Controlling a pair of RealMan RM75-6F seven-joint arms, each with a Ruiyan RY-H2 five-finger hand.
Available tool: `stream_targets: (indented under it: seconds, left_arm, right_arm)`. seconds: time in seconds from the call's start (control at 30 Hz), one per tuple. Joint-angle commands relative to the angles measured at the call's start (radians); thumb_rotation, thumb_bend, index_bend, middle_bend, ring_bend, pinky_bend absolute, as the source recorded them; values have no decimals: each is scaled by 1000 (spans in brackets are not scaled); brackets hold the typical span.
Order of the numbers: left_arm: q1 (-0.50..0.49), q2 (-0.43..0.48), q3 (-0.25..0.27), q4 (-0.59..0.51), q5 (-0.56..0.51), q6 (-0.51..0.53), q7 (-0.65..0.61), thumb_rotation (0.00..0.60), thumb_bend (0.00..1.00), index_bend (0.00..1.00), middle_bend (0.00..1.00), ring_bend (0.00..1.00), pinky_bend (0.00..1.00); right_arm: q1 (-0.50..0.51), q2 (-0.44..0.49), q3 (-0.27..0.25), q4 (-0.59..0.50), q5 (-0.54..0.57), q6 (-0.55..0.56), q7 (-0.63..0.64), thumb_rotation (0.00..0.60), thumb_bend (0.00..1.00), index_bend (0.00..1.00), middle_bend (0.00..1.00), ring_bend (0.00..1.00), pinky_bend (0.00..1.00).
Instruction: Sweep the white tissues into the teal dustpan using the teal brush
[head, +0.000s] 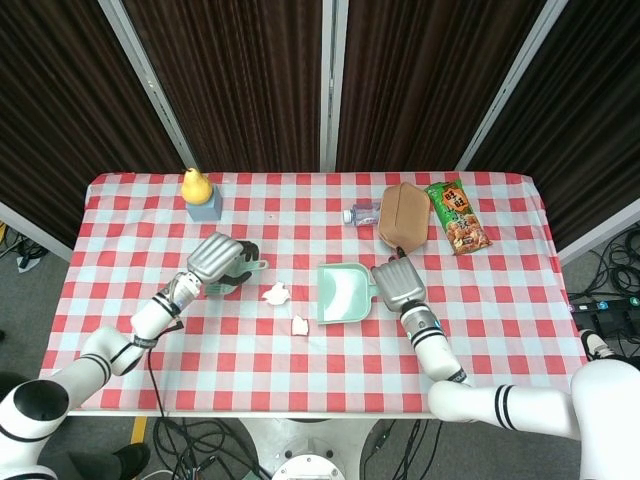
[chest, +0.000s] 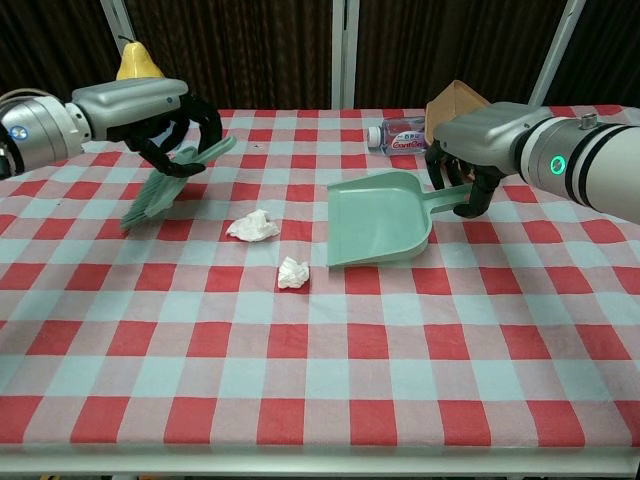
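My left hand (chest: 150, 108) grips the teal brush (chest: 168, 180) by its handle, bristles slanting down to the left above the cloth. In the head view the left hand (head: 221, 262) hovers left of centre. One white tissue (chest: 253, 226) lies right of the bristles, and another tissue (chest: 292, 272) lies nearer the front. Both tissues (head: 276, 293) (head: 299, 324) also show from above. A third tissue seen earlier is hidden behind the brush and hand. My right hand (chest: 478, 135) holds the handle of the teal dustpan (chest: 380, 222), which opens toward the tissues with its handle end raised.
A yellow pear on a blue block (head: 199, 194) stands at the back left. A water bottle (chest: 398, 136), a brown box (head: 404, 215) and a green snack packet (head: 457, 216) sit at the back right, behind the right hand.
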Motion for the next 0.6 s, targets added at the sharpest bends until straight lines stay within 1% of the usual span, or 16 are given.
stream_targets:
  seconds: [0.03, 0.3, 0.47, 0.6]
  left_arm:
    - [-23, -7, 7, -15, 10, -12, -17, 600, 446, 505, 547, 700, 916]
    - [-43, 10, 21, -97, 31, 25, -69, 600, 447, 505, 547, 701, 912]
    - [-27, 54, 21, -158, 34, 83, -37, 600, 447, 505, 547, 701, 912]
    - [0, 96, 19, -181, 10, 94, -8, 600, 446, 505, 547, 701, 912]
  right_arm:
    - [5, -7, -3, 5, 3, 0, 5, 600, 373, 668, 585, 336, 137]
    - [32, -54, 3, 52, 15, -19, 20, 600, 374, 673, 585, 336, 137]
    - [51, -83, 11, 76, 17, -32, 33, 600, 374, 675, 585, 336, 137]
    - [63, -100, 6, 86, 18, -36, 30, 600, 374, 676, 586, 336, 137]
